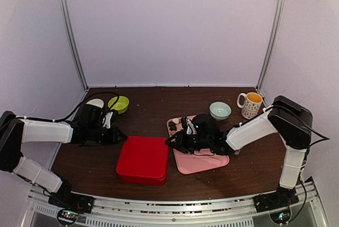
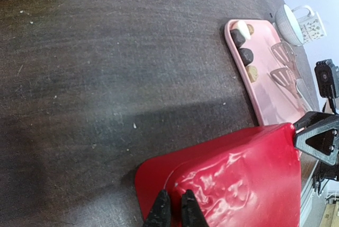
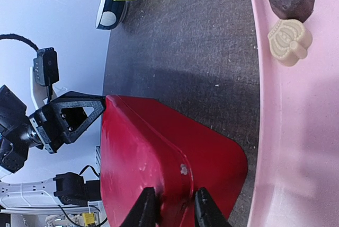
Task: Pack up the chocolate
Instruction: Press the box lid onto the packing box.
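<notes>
Dark wooden table (image 1: 148,105), white-walled booth: a closed red box (image 1: 143,158) in the near half is flanked by both grippers. The left gripper (image 2: 174,210) is pressed together at the box's left rim. The right gripper (image 3: 175,208) straddles the right rim, and whether it bites cannot be told. The chocolate (image 2: 245,55) is lined along the pink tray's (image 1: 206,164) far-left edge, beyond the box and nearer the right arm. The tongs (image 2: 286,73) are shown by the left wrist view alone.
</notes>
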Action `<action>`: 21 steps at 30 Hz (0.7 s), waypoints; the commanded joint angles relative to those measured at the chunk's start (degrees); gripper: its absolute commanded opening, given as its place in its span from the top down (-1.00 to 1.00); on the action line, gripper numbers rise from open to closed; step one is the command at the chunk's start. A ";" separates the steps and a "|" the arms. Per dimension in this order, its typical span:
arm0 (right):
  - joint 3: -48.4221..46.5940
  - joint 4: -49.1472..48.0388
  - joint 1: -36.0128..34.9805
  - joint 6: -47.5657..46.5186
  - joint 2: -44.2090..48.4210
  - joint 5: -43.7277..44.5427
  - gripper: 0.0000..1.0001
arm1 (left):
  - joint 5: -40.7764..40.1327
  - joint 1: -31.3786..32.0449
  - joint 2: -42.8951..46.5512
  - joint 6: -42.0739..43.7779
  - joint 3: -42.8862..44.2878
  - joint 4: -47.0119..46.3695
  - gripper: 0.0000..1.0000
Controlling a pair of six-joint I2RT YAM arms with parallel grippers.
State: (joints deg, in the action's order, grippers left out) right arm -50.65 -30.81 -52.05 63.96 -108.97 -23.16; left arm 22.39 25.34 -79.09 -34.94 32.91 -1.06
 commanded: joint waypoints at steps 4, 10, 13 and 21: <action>2.85 0.91 -4.16 0.57 -3.12 -0.82 0.61 | 2.12 6.03 -3.35 -2.08 -3.53 2.12 0.91; 3.07 1.47 -4.98 -0.20 -3.64 -0.60 0.62 | 1.17 6.85 -4.14 -2.96 -4.90 1.17 0.91; 3.31 1.80 -5.12 -0.81 -3.11 -0.19 0.59 | 0.75 7.10 -4.35 -3.33 -6.00 0.44 0.91; 2.49 4.43 -5.13 -4.41 2.23 -0.16 0.34 | -4.12 7.10 -4.06 -1.98 -3.95 5.96 0.90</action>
State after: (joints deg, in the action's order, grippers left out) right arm -48.71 -32.25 -54.06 62.74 -108.33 -18.87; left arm 16.14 28.56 -79.46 -37.52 30.20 -7.79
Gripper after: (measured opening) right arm 0.299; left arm 0.049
